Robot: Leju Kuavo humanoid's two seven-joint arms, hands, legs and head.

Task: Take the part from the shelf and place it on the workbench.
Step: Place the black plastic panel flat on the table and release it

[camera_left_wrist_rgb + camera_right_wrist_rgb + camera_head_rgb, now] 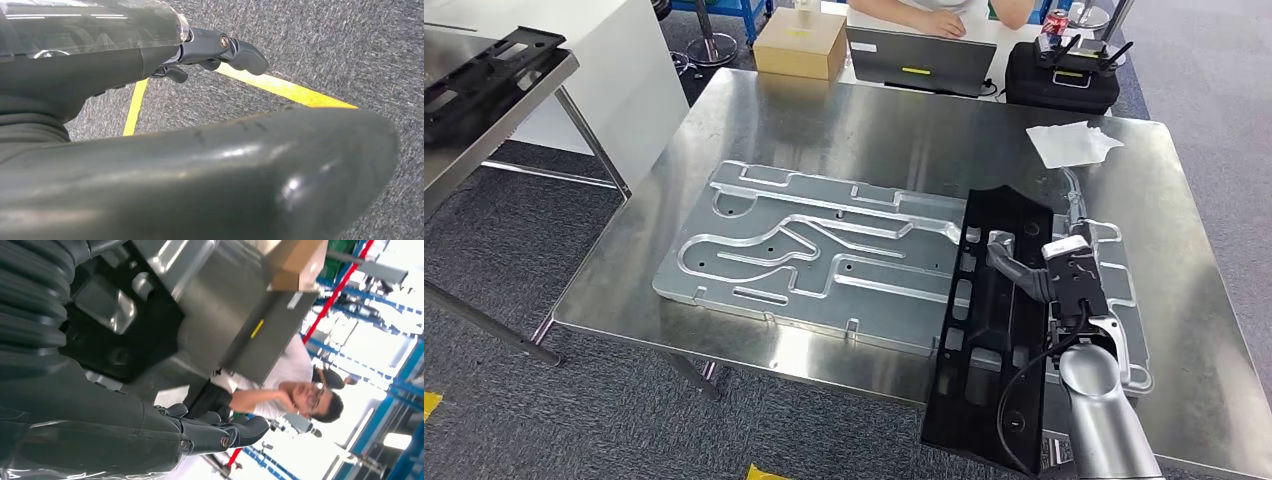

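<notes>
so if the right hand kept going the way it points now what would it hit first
Likely nothing soon. The right hand, at the black part, points toward the table's far edge; beyond it lies bare aluminium fixture plate, then the white sheet and the black case. Its height above the plate is unclear.

floor: grey carpet (514,260), yellow tape (280,87) | steel table (894,120)

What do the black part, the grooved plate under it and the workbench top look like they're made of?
Black part: likely moulded plastic, matte, with cut-out openings. Grooved plate: probably machined aluminium, pale satin, milled channels. Workbench: apparently stainless steel, brushed and reflective.
</notes>
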